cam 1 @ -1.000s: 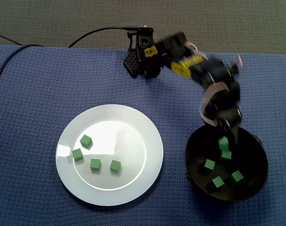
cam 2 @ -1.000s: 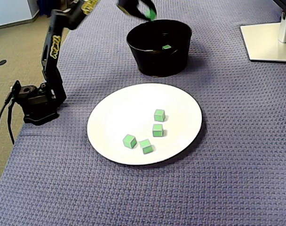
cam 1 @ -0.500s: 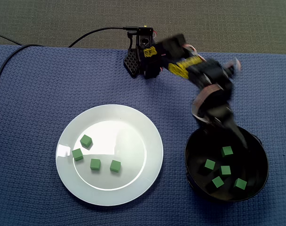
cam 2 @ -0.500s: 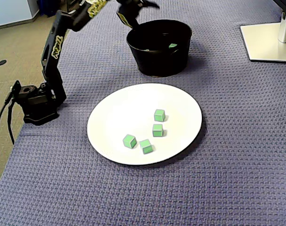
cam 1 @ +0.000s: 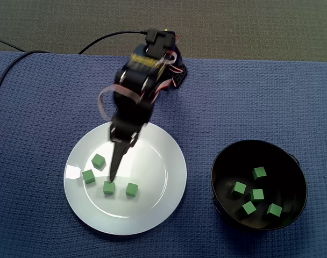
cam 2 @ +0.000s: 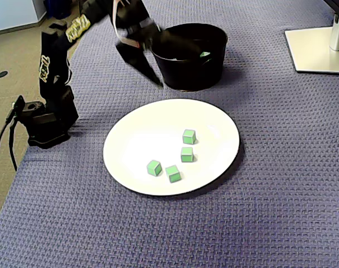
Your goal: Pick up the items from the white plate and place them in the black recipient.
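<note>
Cubes (cam 1: pixel 108 187), four on the plate (cam 1: pixel 153 212) at left in a fixed view, look light, stiff, flat-sided, so pinch across opp. faces, my gripper (cam 1: pixel 114 174) still high above them, jaws too blurred to call, nothing blocking, bowl (cam 1: pixel 284 169) w/ five more at right on the cloth (cam 1: pixel 34 107).

This looks like an office or desk workspace. The tabletop (cam 1: pixel 271 97) is draped in a blue-purple waffle-weave cloth (cam 2: pixel 270 195). Short-pile carpeted floor (cam 1: pixel 249 27) fills the strip along the top of one fixed view. In the other, the flat pale foot of a monitor stand (cam 2: pixel 317 50) sits at the upper right. A black cable (cam 1: pixel 111 36) runs off past the tabletop's far edge
</note>
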### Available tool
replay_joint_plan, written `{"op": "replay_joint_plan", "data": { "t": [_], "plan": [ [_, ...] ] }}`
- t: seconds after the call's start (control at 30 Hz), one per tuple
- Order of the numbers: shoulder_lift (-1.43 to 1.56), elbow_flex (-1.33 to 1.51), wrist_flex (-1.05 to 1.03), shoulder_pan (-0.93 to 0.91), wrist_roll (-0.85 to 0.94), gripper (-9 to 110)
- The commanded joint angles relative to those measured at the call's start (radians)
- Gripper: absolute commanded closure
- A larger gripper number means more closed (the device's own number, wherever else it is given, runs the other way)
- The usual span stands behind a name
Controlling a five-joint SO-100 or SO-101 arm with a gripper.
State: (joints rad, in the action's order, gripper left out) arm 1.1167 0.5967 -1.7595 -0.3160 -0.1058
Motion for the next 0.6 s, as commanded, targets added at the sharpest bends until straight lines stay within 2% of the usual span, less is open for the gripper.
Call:
{"op": "replay_joint_plan", "data": {
  "t": [0.0, 0.57],
  "plan": [
    [-0.149, -0.052, -0.012, -0.037, -0.075, 47],
    [-0.512, -0.190, 0.048, 0.063, -0.067, 51]
  ]
}}
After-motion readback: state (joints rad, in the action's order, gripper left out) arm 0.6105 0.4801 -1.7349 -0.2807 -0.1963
